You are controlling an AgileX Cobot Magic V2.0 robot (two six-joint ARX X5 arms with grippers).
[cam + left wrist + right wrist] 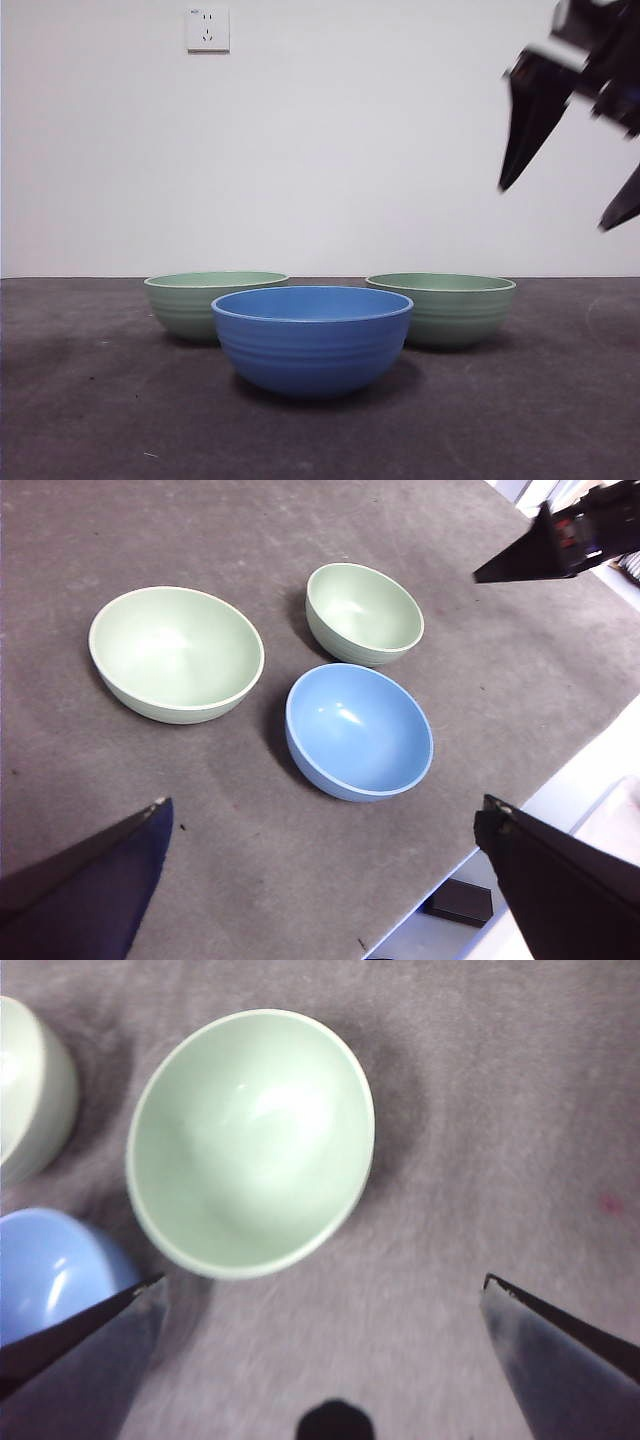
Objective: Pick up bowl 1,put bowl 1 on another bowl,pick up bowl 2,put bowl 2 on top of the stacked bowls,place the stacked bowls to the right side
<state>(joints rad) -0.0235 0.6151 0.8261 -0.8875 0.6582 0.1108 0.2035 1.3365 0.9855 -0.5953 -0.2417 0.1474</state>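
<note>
The right gripper (565, 195) hung with jaws spread wide above the pale green ribbed round bowl (442, 308) at about two o'clock from the blue ribbed round bowl (312, 338), apparently lining up to take it by the rim. The second pale green bowl (205, 302) sat at ten o'clock. All three rested apart on the dark grey table (90, 420). The left gripper (325, 855) waited high, jaws also wide.

Wall: we see a plain white wall (330, 150) behind the table.
Socket: a white outlet (208, 29) sits high on it.
Table: dark grey matte tabletop (80, 400).
</note>
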